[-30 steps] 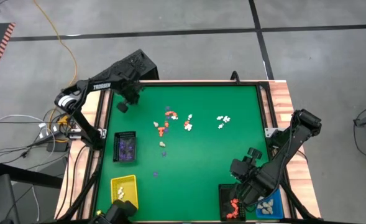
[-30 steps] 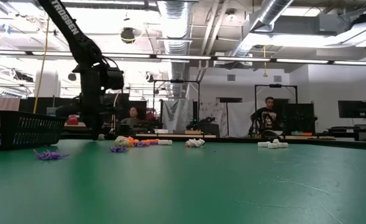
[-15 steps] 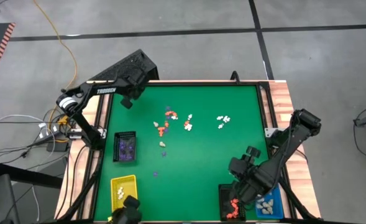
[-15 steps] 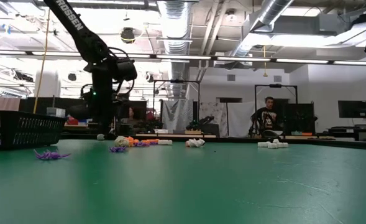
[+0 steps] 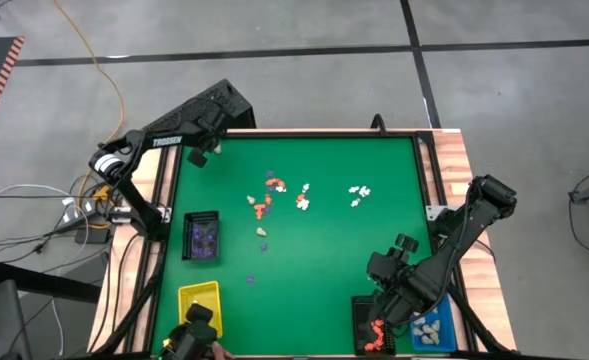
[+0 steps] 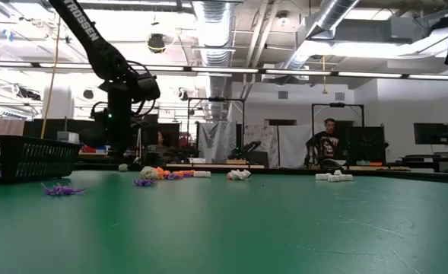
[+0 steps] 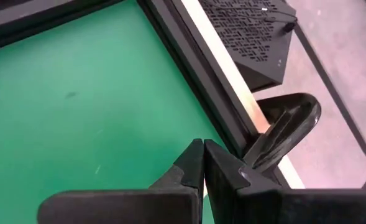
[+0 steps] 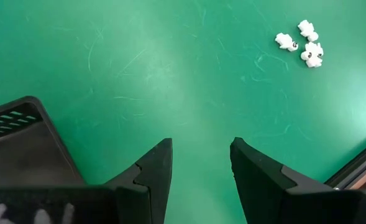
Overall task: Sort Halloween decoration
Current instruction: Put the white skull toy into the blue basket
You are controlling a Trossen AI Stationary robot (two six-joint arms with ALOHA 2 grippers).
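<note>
Writing: white "TROSSEN" lettering reads on the left arm [image 5: 164, 140], seen in both the high and low views. No other legible text.

Left hand [image 5: 200, 157]: over the far left corner of the surface, fingers pressed together, nothing between them (left wrist view: tips meet above bare green, beside the dark edge rail).

Containers, left to right:
- Black basket [image 5: 201, 237] near the left edge: purple figurines inside.
- Yellow tray [image 5: 198, 304] at the near left corner: small white/cream pieces inside.
- Black tray [image 5: 372, 325] near the right corner: orange-red pieces inside.
- Blue tray [image 5: 433, 329] just beside it on the right: white pieces inside.

Halloween decoration [image 5: 272, 196] still loose on the surface: mixed orange-red, white and cream cluster left of centre toward the far side; one purple piece [image 5: 250, 279] alone nearer the front; a white group [image 5: 358, 193] further right, well apart from the main cluster.

Right hand [image 5: 394, 300]: at the near right, just beside the black tray, fingers moderately apart, empty. Right wrist view shows bare green between them and three white figurines [image 8: 301, 42] ahead.

Surface [image 5: 324, 250]: green mat, black rail, wooden border.

Room: grey floor with black tape lines, an orange cable at left. Low view shows a bright workshop, ceiling ducts, screens, and seated people behind.
</note>
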